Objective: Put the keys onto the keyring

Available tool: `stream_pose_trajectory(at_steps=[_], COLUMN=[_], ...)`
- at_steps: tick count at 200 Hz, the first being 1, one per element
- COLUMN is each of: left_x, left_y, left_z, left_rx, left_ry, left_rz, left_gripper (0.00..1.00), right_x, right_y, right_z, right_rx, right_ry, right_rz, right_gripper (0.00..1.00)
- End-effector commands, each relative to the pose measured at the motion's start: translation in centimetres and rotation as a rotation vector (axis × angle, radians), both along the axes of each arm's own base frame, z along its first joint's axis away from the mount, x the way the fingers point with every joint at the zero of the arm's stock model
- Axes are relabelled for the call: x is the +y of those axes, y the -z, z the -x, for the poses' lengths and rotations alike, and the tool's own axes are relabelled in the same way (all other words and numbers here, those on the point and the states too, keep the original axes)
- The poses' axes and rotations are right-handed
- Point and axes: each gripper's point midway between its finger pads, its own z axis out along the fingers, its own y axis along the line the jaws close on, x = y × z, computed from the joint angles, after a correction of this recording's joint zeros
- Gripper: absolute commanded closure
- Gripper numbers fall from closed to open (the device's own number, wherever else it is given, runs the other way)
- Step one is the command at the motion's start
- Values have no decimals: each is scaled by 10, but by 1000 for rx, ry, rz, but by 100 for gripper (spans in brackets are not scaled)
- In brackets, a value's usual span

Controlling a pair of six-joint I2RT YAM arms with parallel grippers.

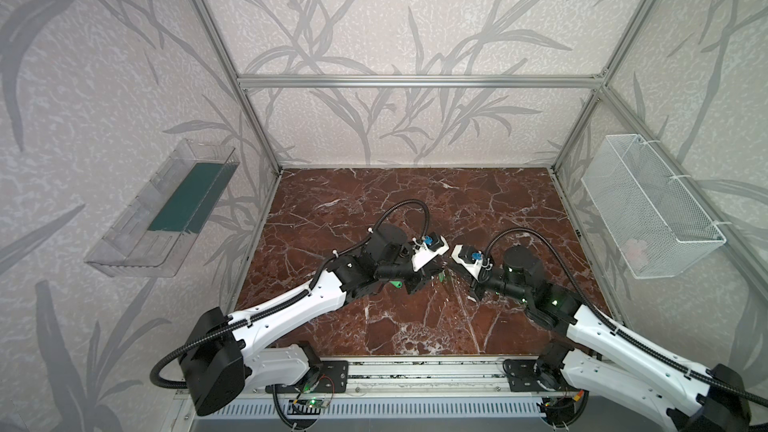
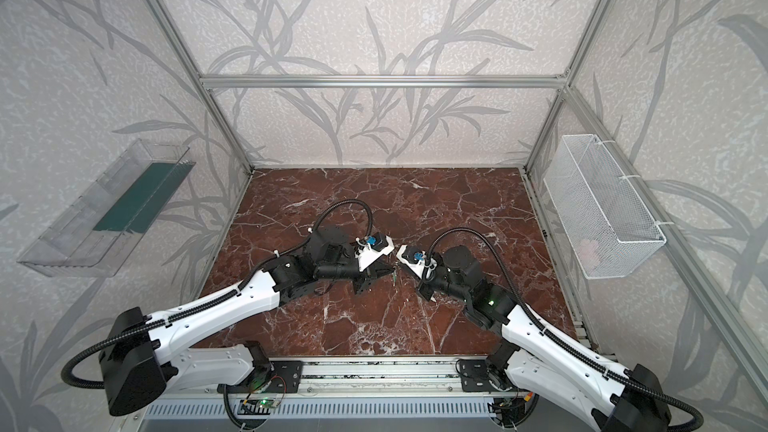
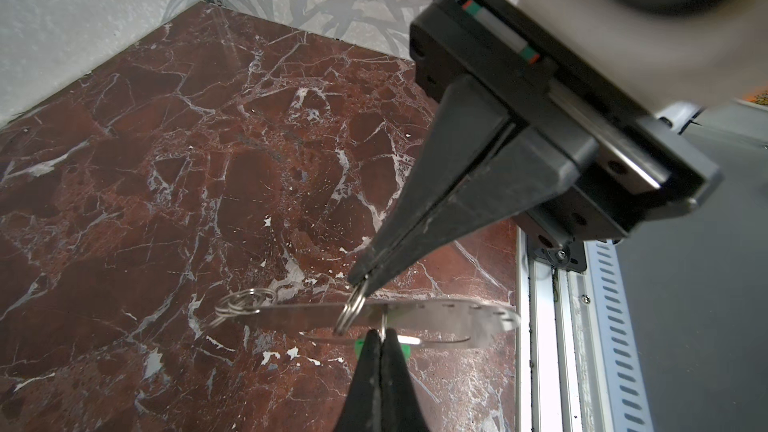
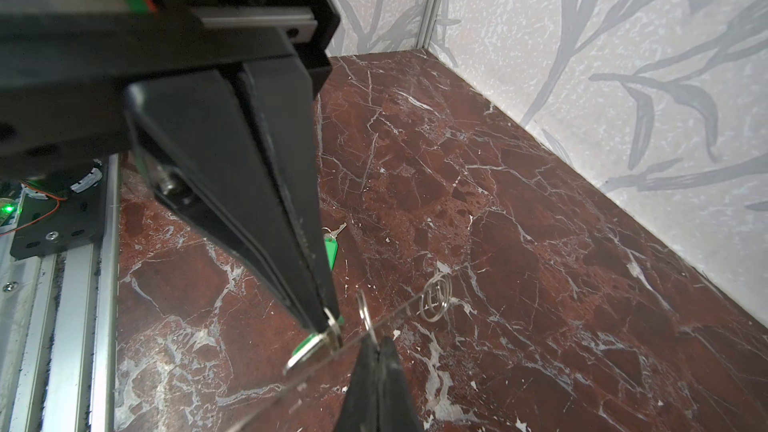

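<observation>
Over the marble table (image 1: 415,201), both arms reach inward and low, and their 2 grippers meet tip to tip at mid-table. The metal plate (image 3: 415,317) hangs level between them, its long axis running front to back and its notched end toward the front rail (image 3: 540,326). The left gripper (image 4: 328,328) is clamped on 1 green key tag (image 4: 305,349) and the right gripper (image 3: 359,284) pinches a split ring (image 3: 351,311) on the plate, while the other tag (image 4: 331,249) lies on the table.

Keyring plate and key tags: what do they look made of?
Keyring plate: thin grey metal, probably steel, judging by its glinting flat face. Key tags: likely plastic, bright uniform green, smooth sheen. Split ring: shiny coiled metal wire.
</observation>
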Motion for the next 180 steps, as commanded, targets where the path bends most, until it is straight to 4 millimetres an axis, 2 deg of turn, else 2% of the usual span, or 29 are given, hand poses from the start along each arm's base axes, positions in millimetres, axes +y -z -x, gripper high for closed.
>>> stream_pose_trajectory(at_steps=[1, 68, 180], left_x=[-6, -8, -14], left_y=[-20, -22, -29], left_z=[-10, -19, -16], left_rx=[-38, -42, -52], left_ry=[-38, -75, -40], left_rz=[44, 43, 66], left_gripper=[100, 100, 100], right_x=[1, 1, -2], right_y=[-10, -8, -3], right_z=[1, 1, -4], right_rx=[-40, -59, -65], right_ry=[-1, -7, 14], right_rz=[-32, -16, 15], right_gripper=[100, 100, 100])
